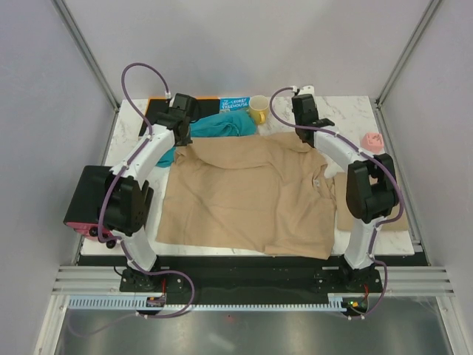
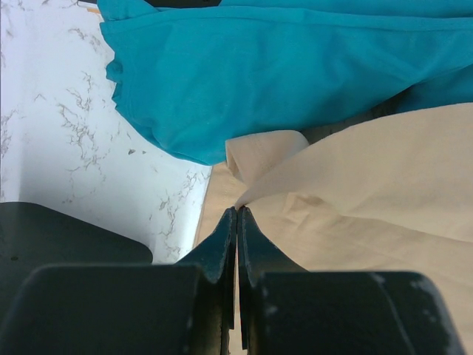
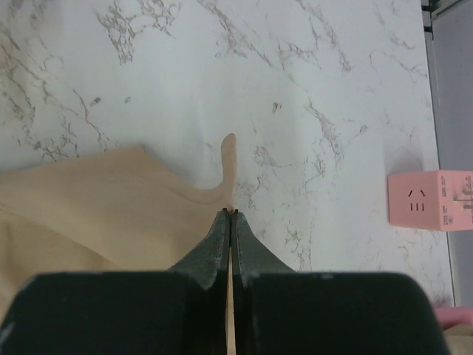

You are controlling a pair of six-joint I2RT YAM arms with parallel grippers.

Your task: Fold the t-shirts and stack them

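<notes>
We've got left tool [image 2: 236, 214] & right tool [image 3: 230, 216] clamped shut on far edge of the tan t-shirt [image 1: 251, 192], but w/ bites this thin a corner may slip mid-fold.

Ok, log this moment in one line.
left gripper: shut on tan t-shirt | right gripper: shut on tan t-shirt | teal garment: bunched

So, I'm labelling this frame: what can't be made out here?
Top view: book title too small to read.
Top view: whatever lies under the tan shirt, hidden by it.
Left wrist view: teal shirt cut off by the top edge.
Right wrist view: pink block cut off by right edge.
</notes>
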